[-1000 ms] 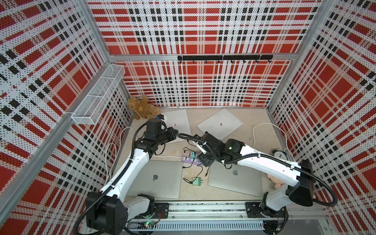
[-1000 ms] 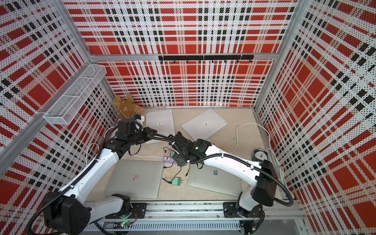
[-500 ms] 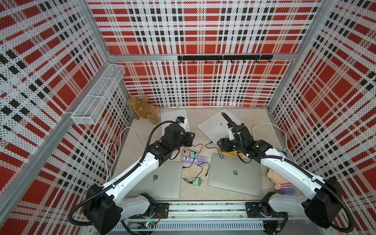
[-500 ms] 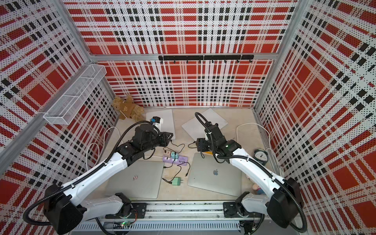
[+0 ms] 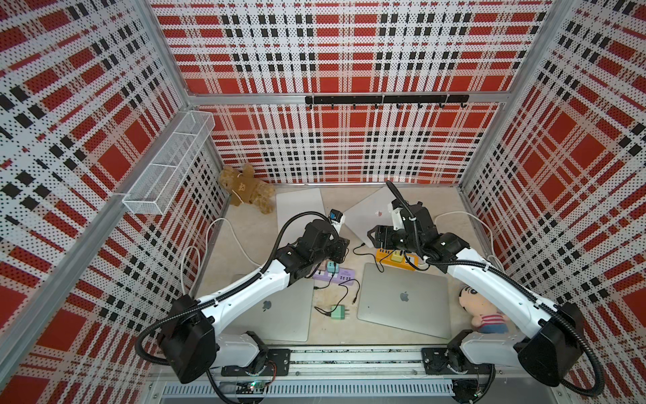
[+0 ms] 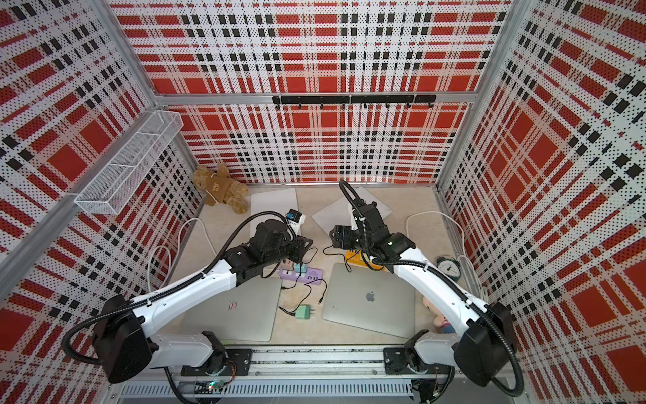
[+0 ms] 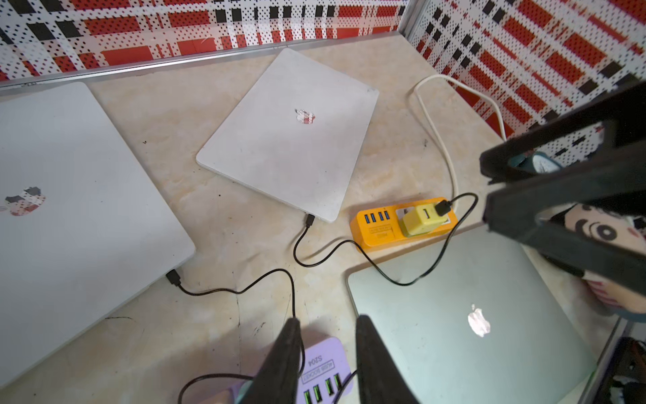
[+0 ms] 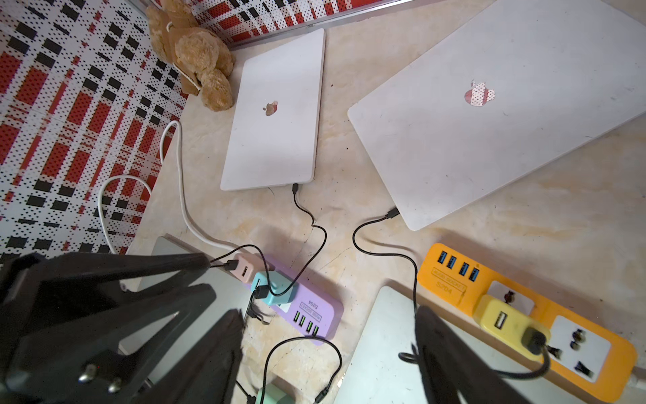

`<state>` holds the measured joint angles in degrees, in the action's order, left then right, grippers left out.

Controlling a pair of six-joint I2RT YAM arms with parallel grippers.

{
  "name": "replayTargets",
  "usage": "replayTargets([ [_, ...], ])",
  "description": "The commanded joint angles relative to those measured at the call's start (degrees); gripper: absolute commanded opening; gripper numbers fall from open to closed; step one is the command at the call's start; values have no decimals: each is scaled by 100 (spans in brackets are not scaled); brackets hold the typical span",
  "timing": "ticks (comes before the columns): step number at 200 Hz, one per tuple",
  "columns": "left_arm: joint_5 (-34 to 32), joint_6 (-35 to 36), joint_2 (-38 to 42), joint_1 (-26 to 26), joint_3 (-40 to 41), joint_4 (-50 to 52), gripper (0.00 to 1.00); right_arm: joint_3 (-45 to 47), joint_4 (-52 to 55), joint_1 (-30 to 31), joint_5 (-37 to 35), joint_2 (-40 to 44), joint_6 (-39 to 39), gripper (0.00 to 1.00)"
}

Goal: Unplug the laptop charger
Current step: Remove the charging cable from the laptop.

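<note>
Yellow charger (image 7: 423, 218) in orange power strip (image 7: 375, 232), left hand (image 7: 328, 321) narrow, right hand (image 8: 328, 313) wide, both empty

I am logging the left arm (image 5: 244, 297) and right arm (image 5: 489, 283) as glossy white link shells running between bulky black joint housings (image 5: 188, 342). Black ribbed cable conduit (image 5: 286, 225) is looping along each. A small green light (image 6: 389, 242) is glowing on the right arm's black wrist. Silver screw heads (image 8: 86, 377) are showing on the left gripper (image 7: 328, 319), whose fingers (image 7: 290, 363) are reading matte black and tapered.
</note>
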<state>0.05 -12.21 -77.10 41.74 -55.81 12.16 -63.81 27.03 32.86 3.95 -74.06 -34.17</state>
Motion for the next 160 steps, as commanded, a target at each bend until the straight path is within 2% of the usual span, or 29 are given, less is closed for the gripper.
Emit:
replayTargets([
  [1,-58,469,-295,55,-186,-193,31,4,-293,-144,-174,-53,-196,81],
  [58,376,480,-1925,128,-704,-364,33,430,-997,-988,383,-320,-444,80],
  [116,230,671,-3642,95,-2280,268,33,141,-1270,-1562,999,-1201,-268,78],
  [160,446,797,-4367,-104,-3054,482,33,-45,-1554,-1900,1441,-1787,-270,77],
])
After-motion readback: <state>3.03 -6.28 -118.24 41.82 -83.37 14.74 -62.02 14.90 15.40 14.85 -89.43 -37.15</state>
